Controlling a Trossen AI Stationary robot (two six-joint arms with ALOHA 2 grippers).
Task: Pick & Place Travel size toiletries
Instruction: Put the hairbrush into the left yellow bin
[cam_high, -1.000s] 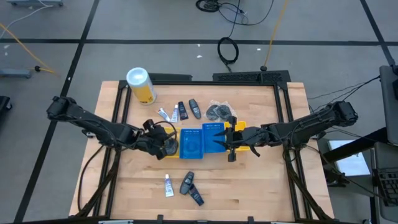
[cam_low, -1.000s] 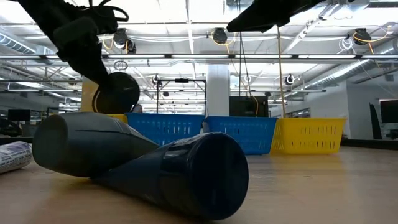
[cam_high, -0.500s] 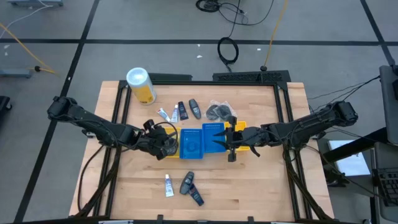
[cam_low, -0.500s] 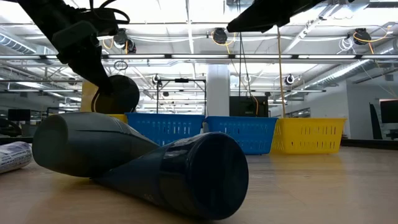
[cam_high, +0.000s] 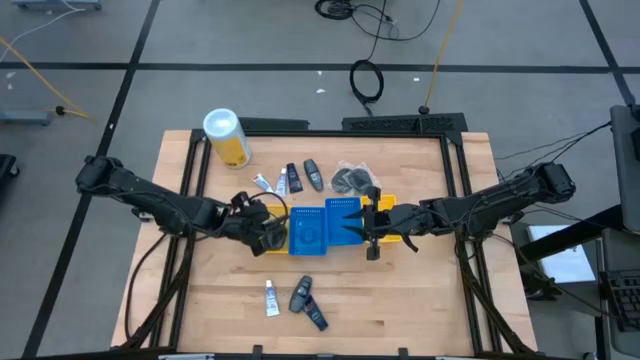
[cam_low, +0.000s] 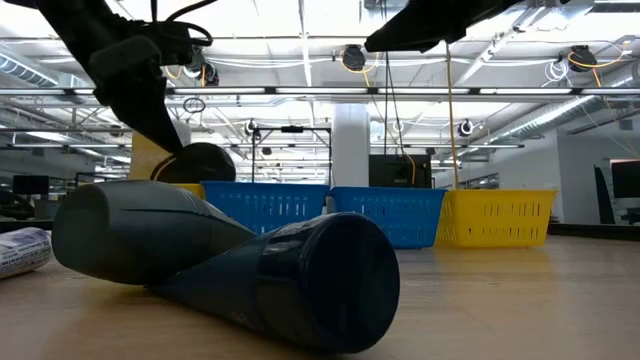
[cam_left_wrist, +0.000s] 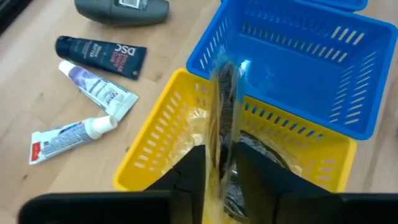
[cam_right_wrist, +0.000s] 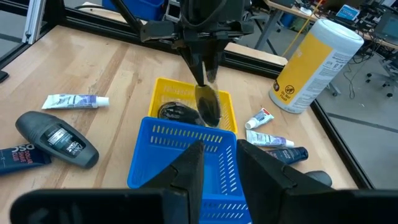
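My left gripper (cam_left_wrist: 221, 165) hovers over the left yellow bin (cam_left_wrist: 155, 149) and is opening on a clear packet with a dark round content (cam_left_wrist: 224, 99). The same packet (cam_right_wrist: 208, 102) shows in the right wrist view, and low over the bin in the low view (cam_low: 203, 162). A second such packet (cam_left_wrist: 255, 155) lies in that bin. My right gripper (cam_right_wrist: 221, 165) is open and waits at the blue bin (cam_right_wrist: 186, 155). White tubes (cam_high: 263, 183), a navy bottle (cam_high: 294, 178), a grey oval piece (cam_high: 314, 174) and packets (cam_high: 350, 178) lie on the far side. My left gripper is releasing the clear packet from between its two fingers (cam_left_wrist: 193, 168) at its upper edge (cam_left_wrist: 219, 146), coming from above and pointing down. The packet hangs upright below the fingers, edge-on in the left wrist view. Its lower end (cam_right_wrist: 210, 115) is just above the yellow bin's rim.
A big yellow canister (cam_high: 227, 137) stands at the far left. Two blue bins (cam_high: 308, 232) and another yellow bin (cam_high: 388, 212) sit in a row mid-table. A white tube (cam_high: 271, 297), a grey oval (cam_high: 300, 294) and a navy bottle (cam_high: 316, 318) lie near the front edge.
My left gripper has come down a little with the packet, and the dark round content now sits lower, close over the yellow bin. My right arm has kept still.
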